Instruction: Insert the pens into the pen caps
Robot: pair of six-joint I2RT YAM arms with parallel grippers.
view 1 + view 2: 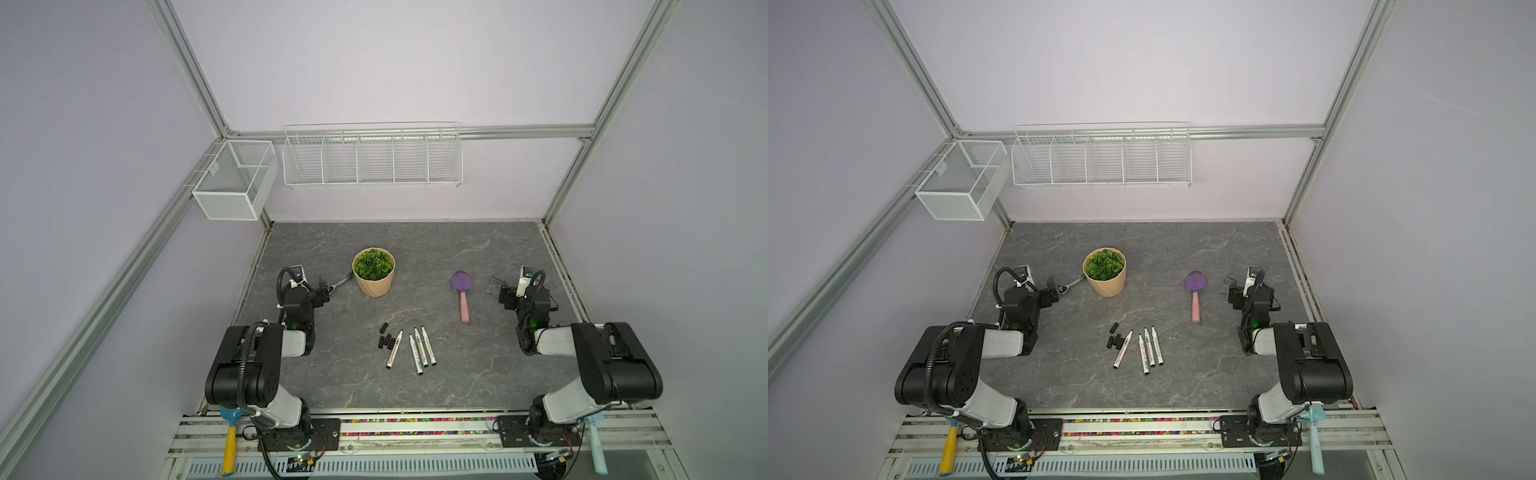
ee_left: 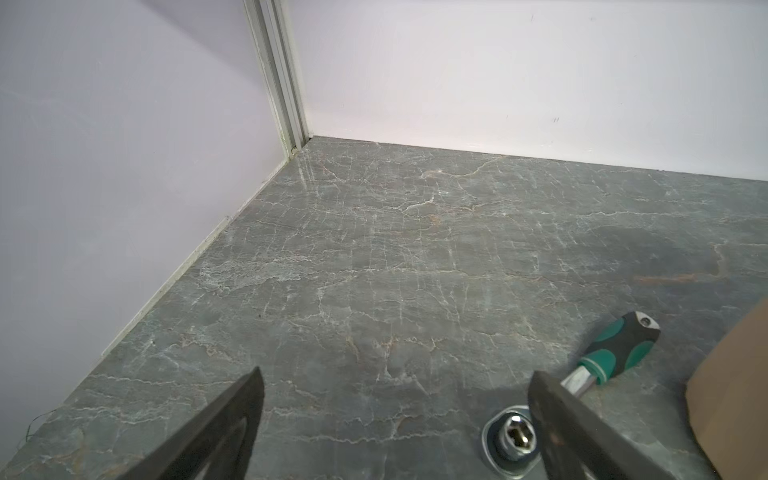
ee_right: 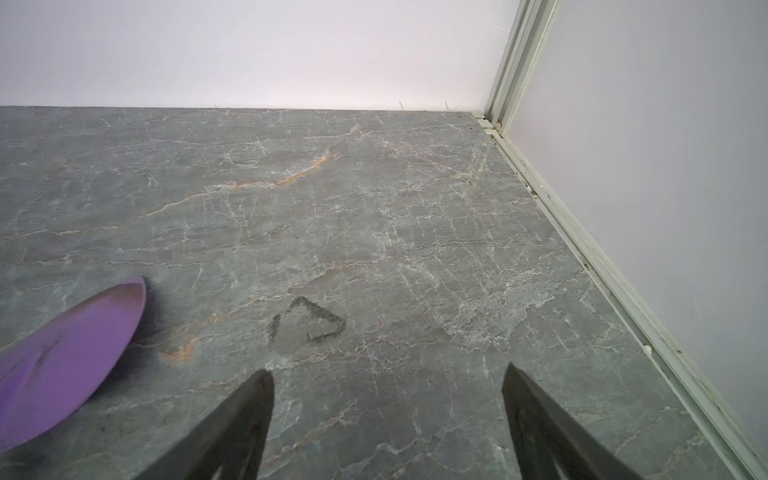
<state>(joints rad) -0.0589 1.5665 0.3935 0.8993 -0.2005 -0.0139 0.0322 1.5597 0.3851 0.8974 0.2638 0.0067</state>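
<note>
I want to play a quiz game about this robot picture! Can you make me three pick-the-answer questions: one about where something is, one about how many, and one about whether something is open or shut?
1. Where are the black caps?
A) in the flower pot
B) lying right beside the pens
C) in the wire basket

2. How many pens are there?
A) two
B) four
C) six

3. What are the left arm's fingers doing?
A) squeezing a pen
B) squeezing the wrench
C) spread open, holding nothing

Answers:
1. B, because both top views show the caps in a little bunch next to the pens.
2. B, because four white pens lie side by side.
3. C, because the left wrist view shows the fingers wide apart, gripping nothing.
</note>
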